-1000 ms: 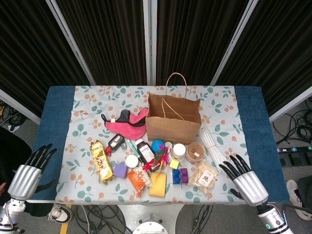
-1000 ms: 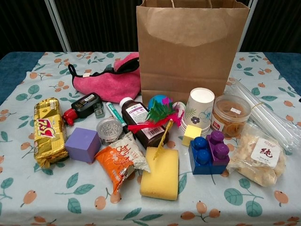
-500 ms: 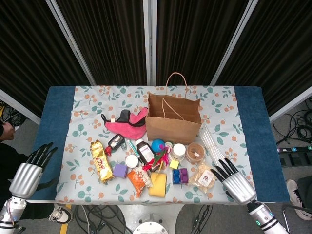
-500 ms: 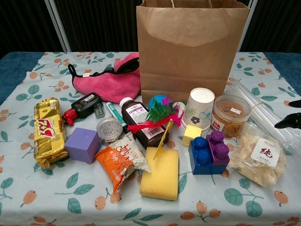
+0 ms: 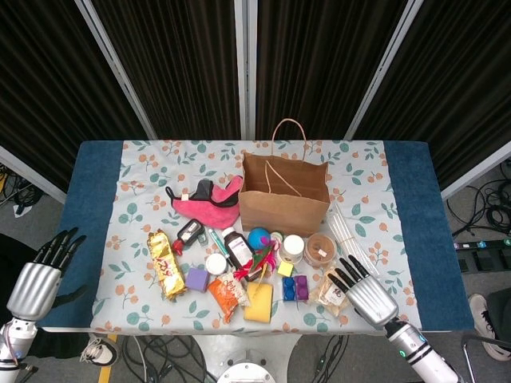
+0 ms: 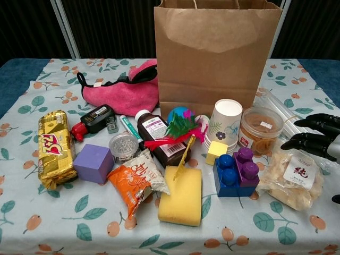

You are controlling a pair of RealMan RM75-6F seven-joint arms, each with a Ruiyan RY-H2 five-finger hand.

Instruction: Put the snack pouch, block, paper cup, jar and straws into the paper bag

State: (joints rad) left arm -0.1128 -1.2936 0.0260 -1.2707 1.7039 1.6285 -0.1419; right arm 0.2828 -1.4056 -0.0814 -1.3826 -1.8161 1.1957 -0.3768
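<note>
A table stands under a blue cover and a floral cloth with leaves and orange fruit. Behind it, far from the right hand, dark pleated curtains hang between slanting pale metal posts. The floor to that hand's right is grey, with black cables and a power strip. Light is even and bright.

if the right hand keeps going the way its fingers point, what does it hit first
Most likely the clear snack pouch: the right hand hovers open at its outer edge, fingers aimed across it toward the jar. How high the hand is above the pouch is unclear.
</note>
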